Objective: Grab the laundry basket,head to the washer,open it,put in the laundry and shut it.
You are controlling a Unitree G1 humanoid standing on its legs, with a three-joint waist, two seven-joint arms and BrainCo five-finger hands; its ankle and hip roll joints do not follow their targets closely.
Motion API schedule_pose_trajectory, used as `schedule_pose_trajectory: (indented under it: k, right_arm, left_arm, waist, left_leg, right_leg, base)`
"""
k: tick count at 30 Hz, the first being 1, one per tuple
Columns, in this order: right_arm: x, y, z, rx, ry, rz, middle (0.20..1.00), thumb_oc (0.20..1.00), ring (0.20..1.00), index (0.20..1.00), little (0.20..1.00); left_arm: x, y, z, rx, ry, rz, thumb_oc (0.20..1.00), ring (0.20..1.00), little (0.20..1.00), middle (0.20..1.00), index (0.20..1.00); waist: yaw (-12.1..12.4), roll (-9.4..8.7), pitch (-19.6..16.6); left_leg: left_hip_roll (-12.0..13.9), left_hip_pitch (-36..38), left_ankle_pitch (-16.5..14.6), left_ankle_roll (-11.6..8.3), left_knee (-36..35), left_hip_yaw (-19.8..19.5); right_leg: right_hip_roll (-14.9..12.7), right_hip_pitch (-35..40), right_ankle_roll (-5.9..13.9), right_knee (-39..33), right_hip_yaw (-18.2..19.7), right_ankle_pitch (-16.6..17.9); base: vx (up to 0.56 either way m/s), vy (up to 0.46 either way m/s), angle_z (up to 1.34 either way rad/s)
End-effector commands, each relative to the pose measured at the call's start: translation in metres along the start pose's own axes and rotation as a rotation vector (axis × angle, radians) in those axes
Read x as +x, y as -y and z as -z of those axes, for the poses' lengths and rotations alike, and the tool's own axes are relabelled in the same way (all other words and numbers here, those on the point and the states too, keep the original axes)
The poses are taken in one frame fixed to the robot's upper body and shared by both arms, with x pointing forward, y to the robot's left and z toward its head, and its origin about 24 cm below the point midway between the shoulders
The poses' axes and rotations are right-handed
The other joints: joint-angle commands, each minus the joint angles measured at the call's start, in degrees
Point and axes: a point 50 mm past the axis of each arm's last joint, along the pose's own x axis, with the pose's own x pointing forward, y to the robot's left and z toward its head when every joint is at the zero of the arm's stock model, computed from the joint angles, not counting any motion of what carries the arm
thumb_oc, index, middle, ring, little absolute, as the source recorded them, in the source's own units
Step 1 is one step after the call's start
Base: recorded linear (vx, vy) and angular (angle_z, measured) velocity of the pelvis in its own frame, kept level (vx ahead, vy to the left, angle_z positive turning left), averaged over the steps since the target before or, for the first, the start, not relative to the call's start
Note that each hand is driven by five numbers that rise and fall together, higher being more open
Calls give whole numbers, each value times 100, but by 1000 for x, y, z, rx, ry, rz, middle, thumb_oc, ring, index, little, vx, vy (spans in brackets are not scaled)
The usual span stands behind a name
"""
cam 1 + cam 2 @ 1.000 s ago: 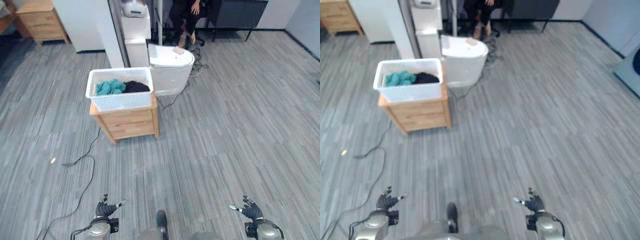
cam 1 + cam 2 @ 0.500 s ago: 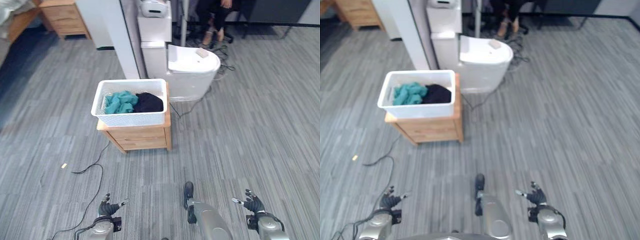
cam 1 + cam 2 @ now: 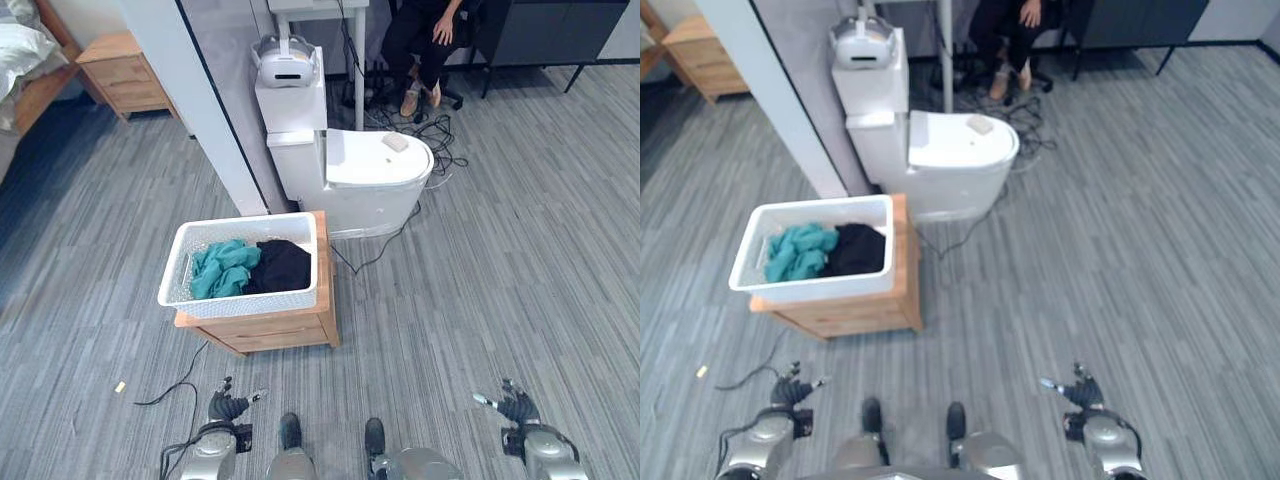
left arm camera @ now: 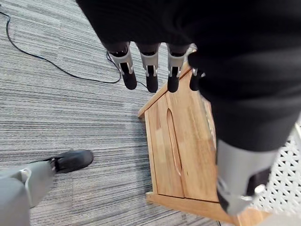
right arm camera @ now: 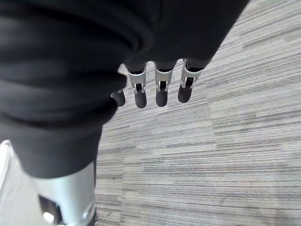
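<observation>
Left robot hand (image 3: 229, 407) low over the grey floor (image 3: 520, 260), just in front of the wooden nightstand (image 3: 270, 325): fingers (image 4: 149, 70) straight and spread, holding nothing, touching nothing. Right robot hand (image 3: 518, 409) also low, well to the right of the nightstand, fingers (image 5: 160, 87) extended, empty. White laundry basket (image 3: 238, 300) sits on top of the nightstand, overhanging its left edge; inside it, teal laundry (image 3: 222, 268) on the left, black laundry (image 3: 281, 265) touching it on the right. White toilet (image 3: 362, 180) stands just behind the nightstand, lid down. Seated person (image 3: 420, 40) behind the toilet.
</observation>
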Motion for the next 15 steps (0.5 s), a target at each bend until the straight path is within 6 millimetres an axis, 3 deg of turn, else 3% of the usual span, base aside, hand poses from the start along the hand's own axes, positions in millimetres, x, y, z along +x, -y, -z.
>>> schedule_pose_trajectory:
  k: [1,4,7,10,11,12,13,15]
  right_arm:
    - [0,14,-13,-8,69,47,1000,1000,1000,1000,1000]
    - [0,10,-9,3,54,39,1000,1000,1000,1000,1000]
    - [2,1,-14,34,65,12,1000,1000,1000,1000,1000]
    - [4,-8,-22,35,85,-16,1000,1000,1000,1000,1000]
    - [4,-14,-30,12,119,-35,1000,1000,1000,1000,1000]
    - [4,-14,-30,12,119,-35,1000,1000,1000,1000,1000]
    - [5,-14,-33,0,128,-43,1000,1000,1000,1000,1000]
    - [5,-13,-36,-7,138,-44,1000,1000,1000,1000,1000]
  left_arm:
    - [-3,-17,-2,9,39,-64,1000,1000,1000,1000,1000]
    - [-3,-18,3,30,15,-58,1000,1000,1000,1000,1000]
    - [-2,-25,1,51,18,-69,1000,1000,1000,1000,1000]
    - [-2,-41,-1,68,18,-122,1000,1000,1000,1000,1000]
    - [-4,-49,1,57,16,-164,1000,1000,1000,1000,1000]
    - [-4,-50,1,57,15,-164,1000,1000,1000,1000,1000]
    - [-5,-52,3,49,11,-170,1000,1000,1000,1000,1000]
    - [-5,-54,6,39,-2,-180,1000,1000,1000,1000,1000]
  waist:
    - [211,51,-69]
    - [256,31,-190]
    - [292,-73,-279]
    - [365,-133,-226]
    - [443,-101,-191]
    - [443,-102,-196]
    - [384,-84,-171]
    - [365,-82,-149]
  left_leg:
    - [-35,-362,357,8,159,-47]
    - [-210,-453,126,68,572,-83]
    - [-473,-485,-275,264,1029,20]
    - [-618,-292,-609,519,1165,304]
    - [-695,-151,-765,634,1191,476]
    - [-696,-155,-767,635,1191,478]
    - [-826,69,-796,685,1078,484]
    - [-914,188,-824,722,1002,464]
  right_leg:
    - [-1056,-28,984,857,272,-1028]
    - [-1300,187,1125,861,430,-1035]
    - [-1577,91,1209,1097,560,-908]
    - [-1761,-369,1221,1782,670,-435]
    - [-1965,-579,1174,1949,295,-198]
    - [-1966,-585,1176,1952,298,-199]
    - [-1668,-768,1089,1962,283,-316]
    - [-1504,-829,1101,1885,236,-411]
  base:
    - [309,371,-19]
    - [317,380,-28]
    - [230,341,-3]
    - [121,320,-56]
    - [107,281,-43]
    - [186,330,-73]
    - [118,155,-77]
    - [155,162,-48]
